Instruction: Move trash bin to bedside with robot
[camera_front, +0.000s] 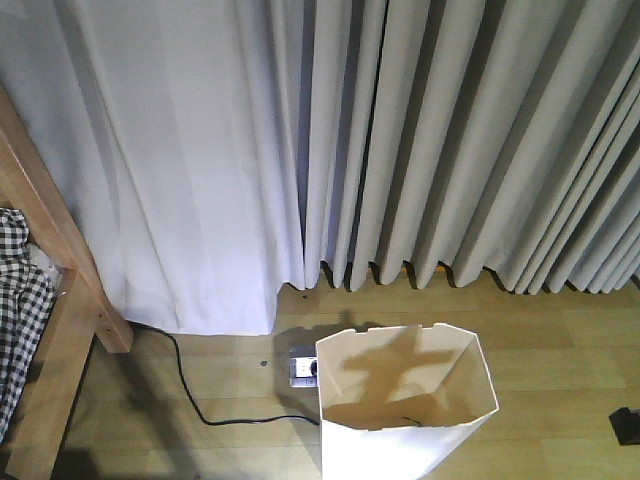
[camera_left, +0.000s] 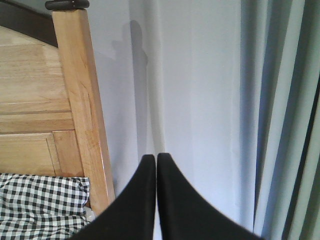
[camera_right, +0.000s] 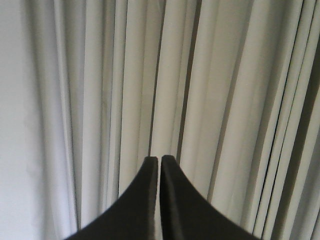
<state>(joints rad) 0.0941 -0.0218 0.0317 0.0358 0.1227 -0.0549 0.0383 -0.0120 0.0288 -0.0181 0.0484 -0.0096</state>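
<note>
The white trash bin (camera_front: 405, 425) with a cream inside stands upright on the wood floor at the bottom centre of the front view, empty. The bed's light-brown wooden frame (camera_front: 62, 300) and checked bedding (camera_front: 18, 310) sit at the left edge, a stretch of floor away from the bin. In the left wrist view my left gripper (camera_left: 156, 157) is shut, empty, held up in front of the curtain, with the bed post (camera_left: 82, 100) and checked bedding (camera_left: 42, 205) to its left. My right gripper (camera_right: 159, 159) is shut on nothing, facing curtain folds. Neither gripper shows in the front view.
Pale pleated curtains (camera_front: 400, 140) hang to the floor across the back. A white floor socket (camera_front: 303, 370) with a black cable (camera_front: 200, 400) lies between bed and bin. A small dark object (camera_front: 626, 427) sits at the right edge.
</note>
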